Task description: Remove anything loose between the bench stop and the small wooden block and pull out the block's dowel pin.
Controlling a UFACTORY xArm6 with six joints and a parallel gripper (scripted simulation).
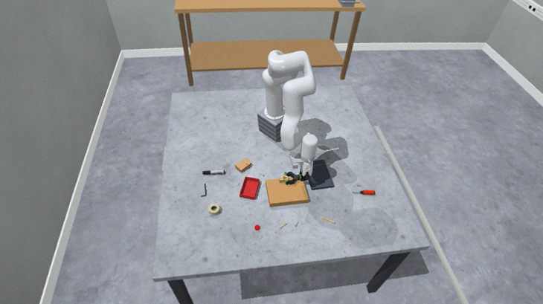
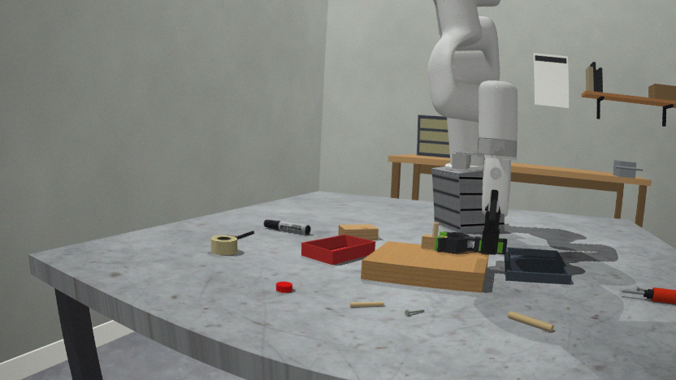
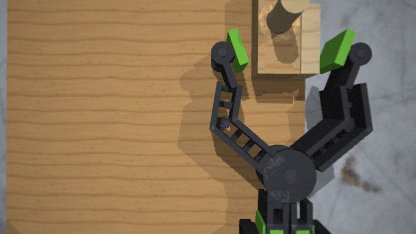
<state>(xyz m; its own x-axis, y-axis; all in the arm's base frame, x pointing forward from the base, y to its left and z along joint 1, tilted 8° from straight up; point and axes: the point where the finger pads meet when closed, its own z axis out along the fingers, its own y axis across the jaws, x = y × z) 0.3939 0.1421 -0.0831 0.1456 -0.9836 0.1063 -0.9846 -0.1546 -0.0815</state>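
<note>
My gripper [image 3: 283, 226] [image 1: 302, 173] [image 2: 491, 227] is shut on the handles of the black spring clamp [image 3: 287, 172] [image 1: 291, 177] [image 2: 456, 243]. The clamp lies level just above the wooden bench board [image 3: 100, 125] [image 1: 289, 197] [image 2: 416, 266]. Its green-padded jaws stand open on either side of the small wooden block [image 3: 286, 52] [image 1: 282, 179] [image 2: 428, 242]. The left pad is close to the block's side and the right pad is about as close. The block lies at the middle of the board's far edge with the dowel pin [image 3: 282, 15] [image 2: 435, 229] upright in its hole. I cannot make out the bench stop.
A dark tray [image 1: 322, 178] [image 2: 534, 266] lies beside the board under the arm, a red tray [image 1: 249, 187] [image 2: 338, 248] on the other side. Loose dowels [image 2: 367, 304] [image 2: 529, 321], a screw [image 2: 413, 312], a red cap [image 2: 283, 286], a screwdriver [image 2: 659, 295], a tape roll [image 2: 223, 244] and a marker [image 2: 287, 226] lie around.
</note>
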